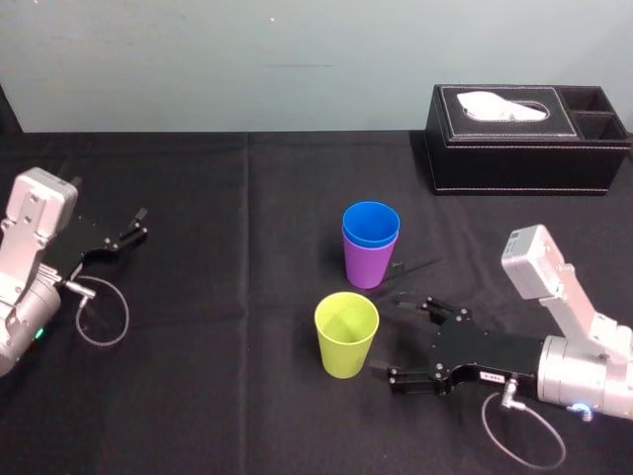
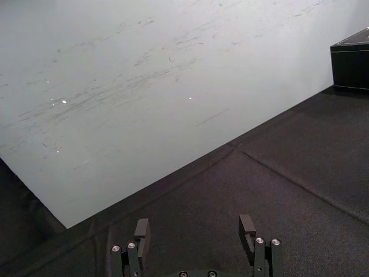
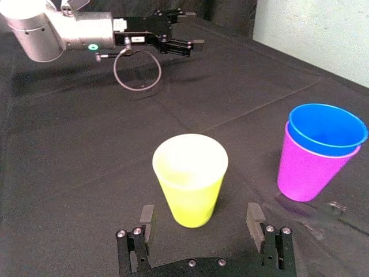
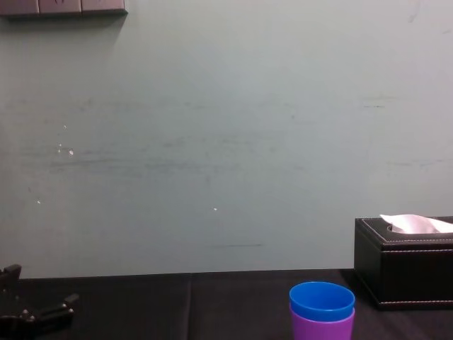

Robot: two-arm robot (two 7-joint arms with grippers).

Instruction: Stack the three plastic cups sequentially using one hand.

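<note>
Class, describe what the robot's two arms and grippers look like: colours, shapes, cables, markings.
Both arms are silver-grey tubes carrying a pale boxy module. The left gripper and right gripper are black with slim fingers. A grey cable loops beside each wrist; the right gripper bears a white label.

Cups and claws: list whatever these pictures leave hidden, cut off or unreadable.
Purple cup's inside: hidden in the head view by the blue cup nested in it.
Its base: cut off by the chest view's bottom edge.
Right claw's label print: too small to read in the head view.
Left claw: partly cut off at the chest view's left edge.
</note>
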